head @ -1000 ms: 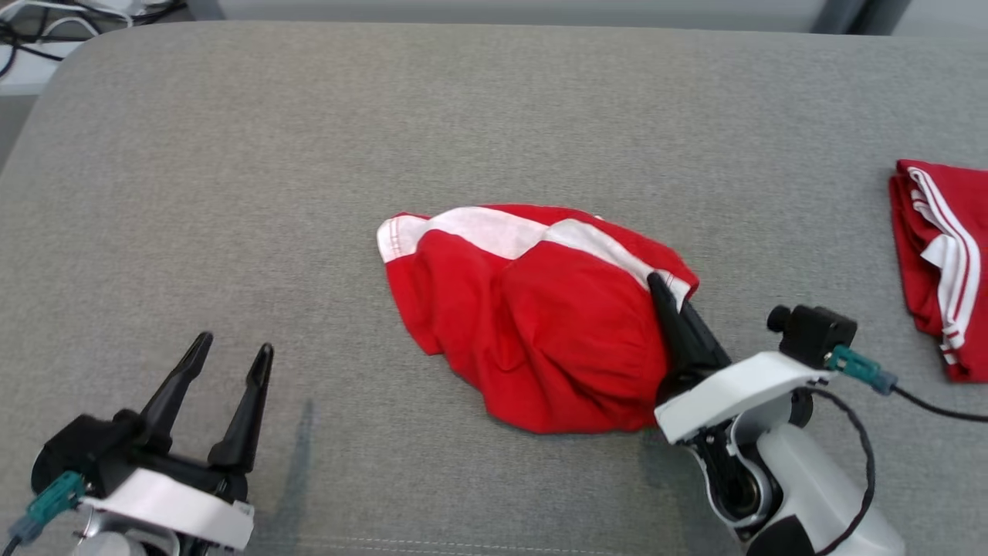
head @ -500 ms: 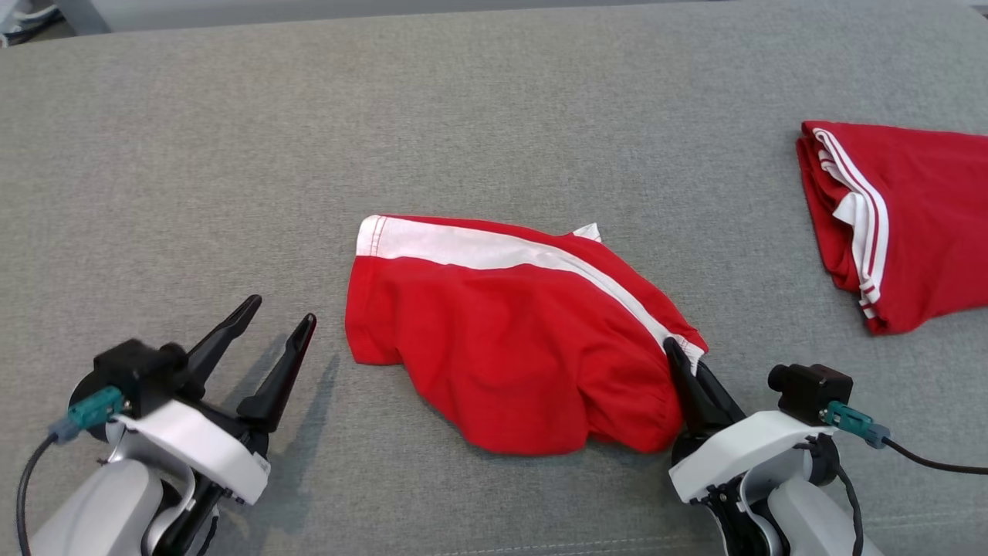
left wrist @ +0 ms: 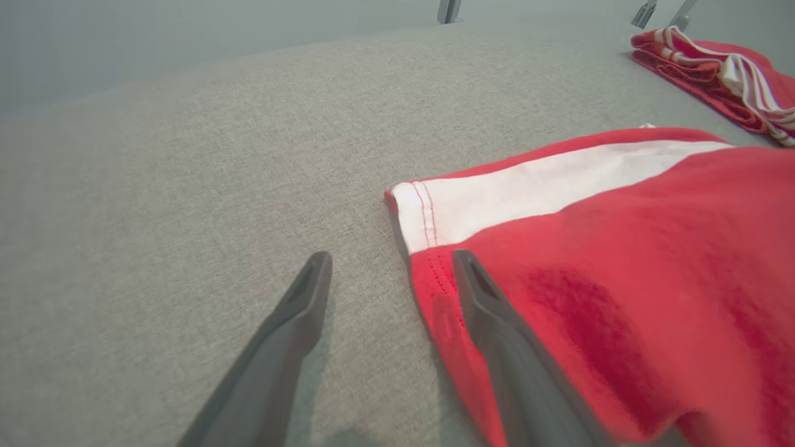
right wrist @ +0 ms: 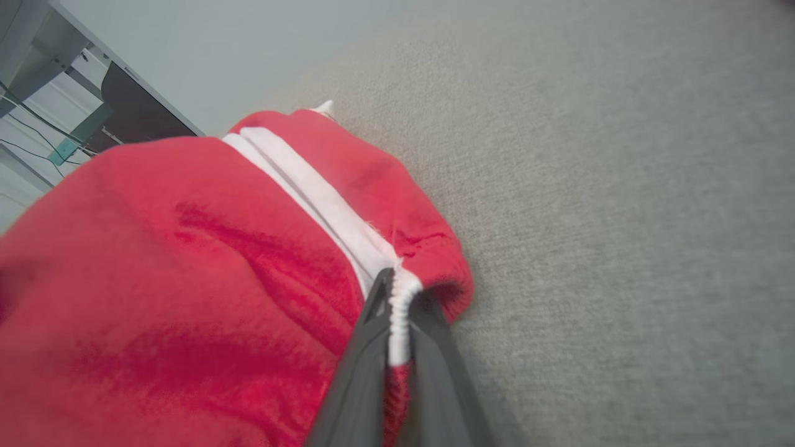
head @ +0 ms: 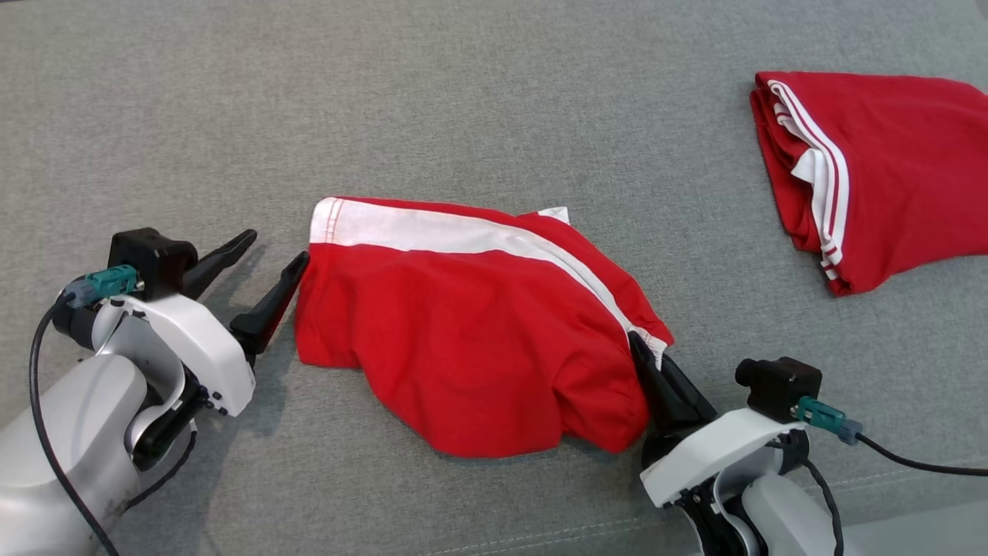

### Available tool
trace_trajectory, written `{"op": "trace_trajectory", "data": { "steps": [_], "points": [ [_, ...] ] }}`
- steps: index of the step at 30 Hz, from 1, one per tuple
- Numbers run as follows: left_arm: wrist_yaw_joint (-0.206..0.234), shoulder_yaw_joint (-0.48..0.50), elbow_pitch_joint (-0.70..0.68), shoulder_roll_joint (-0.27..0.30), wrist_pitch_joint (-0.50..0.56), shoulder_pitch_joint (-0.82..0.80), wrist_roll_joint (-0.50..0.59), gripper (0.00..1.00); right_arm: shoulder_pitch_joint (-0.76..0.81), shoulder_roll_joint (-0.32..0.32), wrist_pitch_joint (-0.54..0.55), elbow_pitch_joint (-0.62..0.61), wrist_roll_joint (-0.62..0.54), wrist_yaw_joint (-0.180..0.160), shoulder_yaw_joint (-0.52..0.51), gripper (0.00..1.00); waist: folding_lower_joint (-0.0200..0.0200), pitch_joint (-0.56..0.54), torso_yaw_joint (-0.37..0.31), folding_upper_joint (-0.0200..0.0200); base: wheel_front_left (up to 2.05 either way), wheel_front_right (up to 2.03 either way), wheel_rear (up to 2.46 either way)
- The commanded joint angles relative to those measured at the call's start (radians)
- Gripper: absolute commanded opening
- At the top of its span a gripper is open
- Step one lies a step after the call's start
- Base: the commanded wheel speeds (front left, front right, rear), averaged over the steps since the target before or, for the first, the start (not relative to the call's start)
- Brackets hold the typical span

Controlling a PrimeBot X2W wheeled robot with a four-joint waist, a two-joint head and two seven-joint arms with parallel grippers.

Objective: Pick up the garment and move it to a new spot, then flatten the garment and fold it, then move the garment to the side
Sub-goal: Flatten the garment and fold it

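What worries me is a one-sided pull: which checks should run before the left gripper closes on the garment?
1. Right gripper shut on the garment at its corner: ok.
2. Left gripper open: ok.
3. Garment edge between left gripper's fingers: ok, one finger over cloth, one over the grey surface.
4. Fingers touching cloth: cannot tell.
5. Garment flat: not ok, near edge rumpled.
6. Folded garment well apart: ok.

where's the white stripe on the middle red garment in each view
Head view: on the red garment, the white stripe slants from left-centre down to the right gripper.
Left wrist view: the stripe crosses the right half, beyond the left gripper.
Right wrist view: it runs from upper left down into the shut fingers.
Shared landmark: the small white corner at its far edge.
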Motion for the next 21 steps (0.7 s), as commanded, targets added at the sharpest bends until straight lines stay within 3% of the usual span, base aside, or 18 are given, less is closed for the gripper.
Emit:
{"op": "trace_trajectory", "data": {
  "steps": [1, 11, 21],
  "points": [
    [-0.004, 0.019, 0.008, 0.041, 0.004, -0.062, -0.019, 1.00, -0.008, 0.007, -0.012, -0.031, 0.013, 0.000, 0.030, 0.00, 0.0000, 0.013, -0.014, 0.0000, 0.00, 0.00, 0.00],
    [-0.004, -0.069, 0.074, 0.039, 0.037, -0.152, -0.077, 1.00, -0.009, 0.007, -0.012, -0.056, 0.022, 0.000, 0.067, 0.00, 0.0000, 0.036, -0.051, 0.0000, 0.00, 0.00, 0.00],
    [-0.004, -0.139, 0.044, 0.048, 0.061, -0.197, -0.157, 1.00, -0.006, 0.007, -0.012, -0.073, 0.029, 0.000, 0.088, 0.00, 0.0000, 0.050, -0.072, 0.0000, 0.00, 0.00, 0.00]
  ]
}}
